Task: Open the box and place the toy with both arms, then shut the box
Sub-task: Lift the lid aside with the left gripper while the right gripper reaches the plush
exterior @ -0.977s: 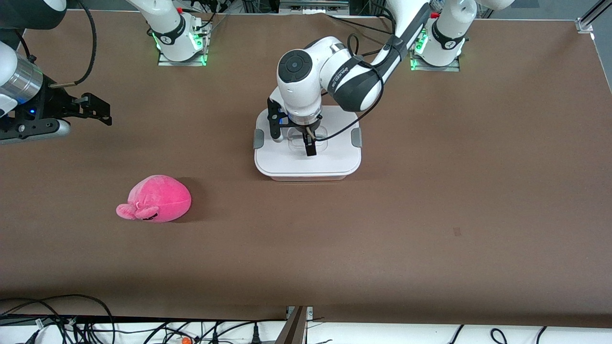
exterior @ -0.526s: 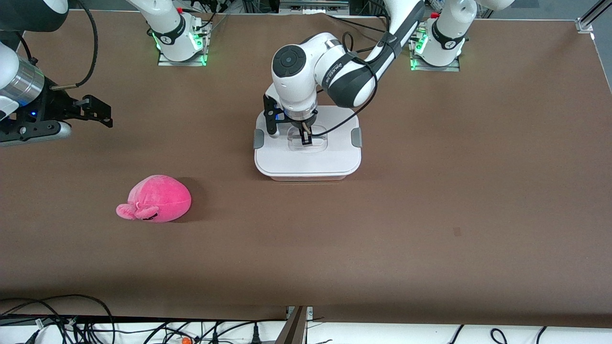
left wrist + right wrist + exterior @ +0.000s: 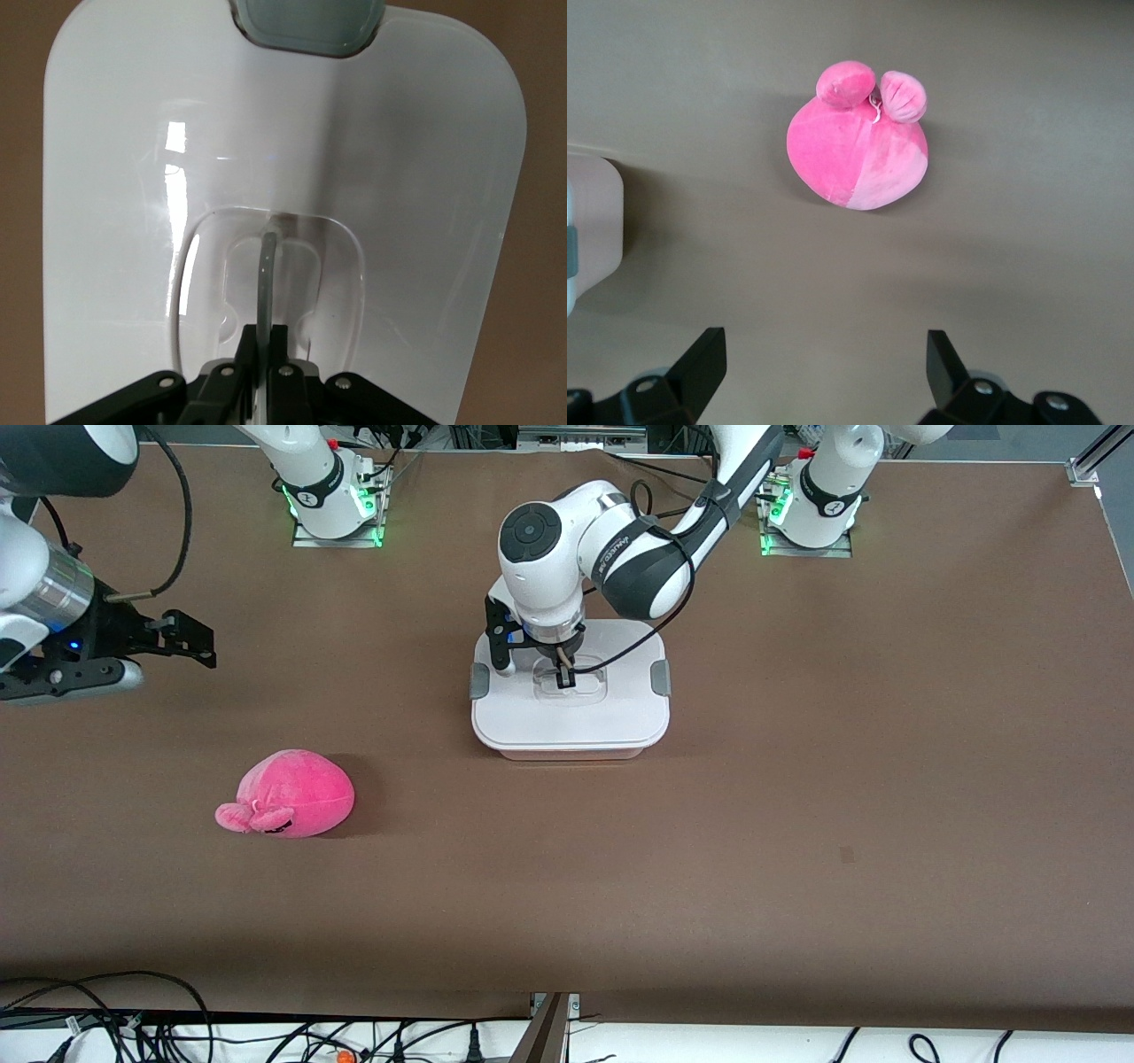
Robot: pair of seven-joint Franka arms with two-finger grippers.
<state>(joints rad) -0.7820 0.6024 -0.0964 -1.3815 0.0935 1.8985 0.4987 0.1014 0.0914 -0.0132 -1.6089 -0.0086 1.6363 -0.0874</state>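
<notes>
The box [image 3: 569,722] stands mid-table with its white lid [image 3: 416,177] on and grey side clips [image 3: 659,679]. My left gripper [image 3: 563,677] is down in the lid's clear recessed centre, shut on the thin handle [image 3: 267,266]. The hot-pink toy [image 3: 291,794] lies on the table toward the right arm's end, nearer the front camera than the box; it also shows in the right wrist view [image 3: 859,150]. My right gripper [image 3: 182,639] hangs open and empty in the air near the right arm's end of the table, with the toy [image 3: 859,150] ahead of its fingers [image 3: 704,363].
The brown table [image 3: 797,824] spreads around the box and toy. Both arm bases [image 3: 332,500] stand along the table's edge farthest from the front camera. Cables [image 3: 106,1019] hang along the edge nearest that camera. A corner of the box [image 3: 589,230] shows in the right wrist view.
My left gripper has closed on the lid's centre handle in the recess. My right gripper has shifted slightly toward the toy. Box and toy have not moved.
</notes>
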